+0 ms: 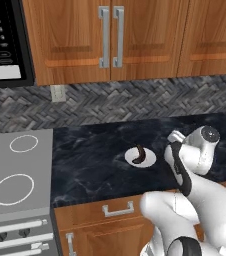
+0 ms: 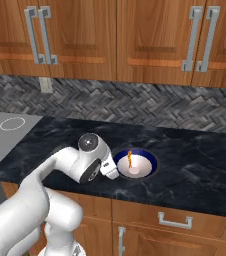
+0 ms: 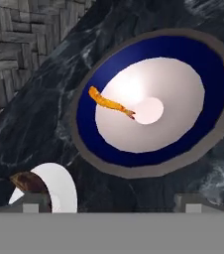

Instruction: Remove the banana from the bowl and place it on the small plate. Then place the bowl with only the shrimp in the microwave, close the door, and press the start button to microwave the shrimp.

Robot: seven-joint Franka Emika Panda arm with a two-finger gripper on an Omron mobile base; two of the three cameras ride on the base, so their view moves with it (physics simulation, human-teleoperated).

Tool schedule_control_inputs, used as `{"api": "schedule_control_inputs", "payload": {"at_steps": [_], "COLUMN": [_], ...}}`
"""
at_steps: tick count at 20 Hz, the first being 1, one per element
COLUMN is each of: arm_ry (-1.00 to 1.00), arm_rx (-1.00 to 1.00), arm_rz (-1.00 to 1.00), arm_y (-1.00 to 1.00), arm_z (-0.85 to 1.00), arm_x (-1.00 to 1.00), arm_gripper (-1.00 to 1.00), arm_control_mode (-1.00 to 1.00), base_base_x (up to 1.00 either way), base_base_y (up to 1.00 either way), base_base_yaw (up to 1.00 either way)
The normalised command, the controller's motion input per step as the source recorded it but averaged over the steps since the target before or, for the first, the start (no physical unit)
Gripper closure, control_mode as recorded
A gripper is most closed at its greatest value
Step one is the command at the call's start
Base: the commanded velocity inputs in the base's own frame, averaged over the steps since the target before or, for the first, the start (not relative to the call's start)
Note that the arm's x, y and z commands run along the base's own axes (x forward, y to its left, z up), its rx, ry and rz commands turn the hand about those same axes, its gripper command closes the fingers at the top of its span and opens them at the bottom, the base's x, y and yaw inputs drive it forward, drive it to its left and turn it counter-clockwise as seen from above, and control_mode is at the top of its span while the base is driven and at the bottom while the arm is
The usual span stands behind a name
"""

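Note:
The bowl (image 3: 203,64), dark blue with a white inside, lies on the black counter with the orange shrimp (image 3: 109,103) alone in it. My gripper (image 3: 113,204) hovers open just above and beside the bowl, with nothing between its fingertips (image 3: 34,202). The small plate (image 3: 62,184) sits close to the bowl, and the dark brown banana (image 3: 27,181) rests on it. From the right base view the bowl (image 2: 150,163) and shrimp (image 2: 130,159) lie right of my hand. The left base view shows the plate (image 1: 148,159), the banana (image 1: 139,151) and the microwave's keypad panel (image 1: 2,42) at the upper left. The door is out of view.
A grey stove top (image 1: 17,170) with ring burners adjoins the counter on the left. Brown wooden cabinets (image 2: 115,35) hang above a herringbone backsplash (image 2: 135,102). Bare counter (image 2: 195,160) stretches right of the bowl. Drawers with handles (image 1: 117,209) run below the counter edge.

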Motion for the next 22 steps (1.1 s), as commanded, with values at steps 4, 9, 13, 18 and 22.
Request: {"api": "schedule_control_inputs", "payload": {"at_steps": [4, 9, 13, 18, 22], "arm_ry": [0.0, 0.0, 0.0, 0.0, 0.0], "arm_rx": [0.11, 0.14, 0.22, 0.14, 0.09], "arm_rz": [-0.2, -0.12, 0.0, 0.06, 0.21], "arm_y": [-1.0, -1.0, -0.98, -0.33, 0.0], "arm_z": [0.07, 0.0, 0.0, 0.0, 0.0], "arm_x": [-0.23, -0.02, 0.0, 0.18, 0.3], "arm_gripper": [-1.0, -1.0, -1.0, -1.0, -1.0], "arm_control_mode": [-1.0, -1.0, -1.0, -1.0, -1.0], "base_base_x": [0.0, 0.0, 0.0, 0.0, 0.0], "base_base_y": [0.0, 0.0, 0.0, 0.0, 0.0], "base_base_yaw": [0.0, 0.0, 0.0, 0.0, 0.0]}}
